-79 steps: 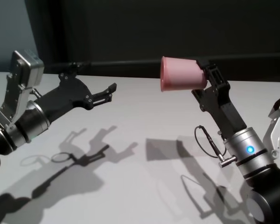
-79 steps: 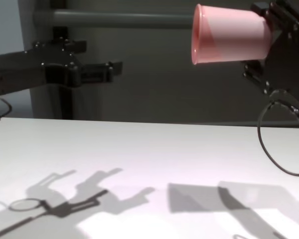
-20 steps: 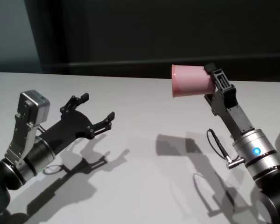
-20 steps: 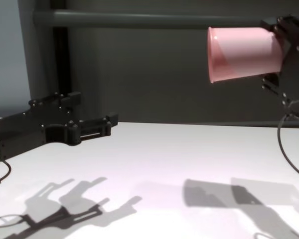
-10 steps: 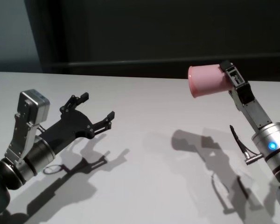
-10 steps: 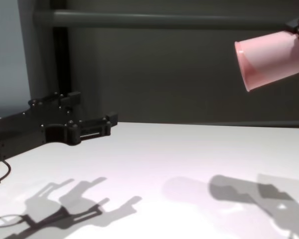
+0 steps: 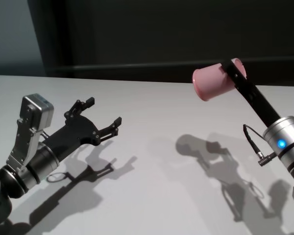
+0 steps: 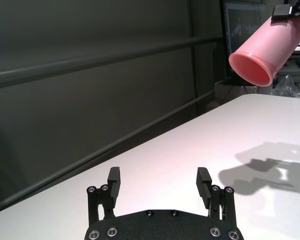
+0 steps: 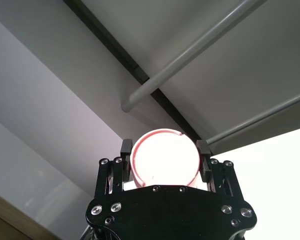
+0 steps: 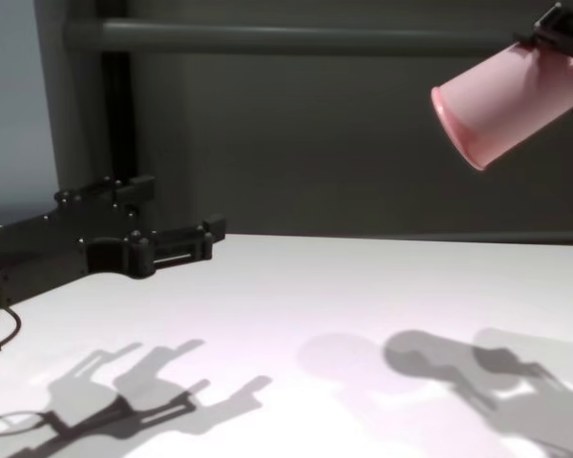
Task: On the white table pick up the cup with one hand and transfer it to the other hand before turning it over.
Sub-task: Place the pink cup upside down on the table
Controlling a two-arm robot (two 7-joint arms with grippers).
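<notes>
The head camera looks forward and down from high over the white surface (image 7: 152,161), taking in both arms. The chest camera sits low, near surface level, facing the dark back wall (image 10: 296,134). Each wrist camera looks close along its own jaws. Head, chest and left wrist views share the pink cup (image 7: 213,83) held aloft, ahead of the left jaws.

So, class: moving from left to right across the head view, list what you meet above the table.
Left end effector, open and low over the white table → pink cup, held up tilted → right end effector gripping it.
</notes>
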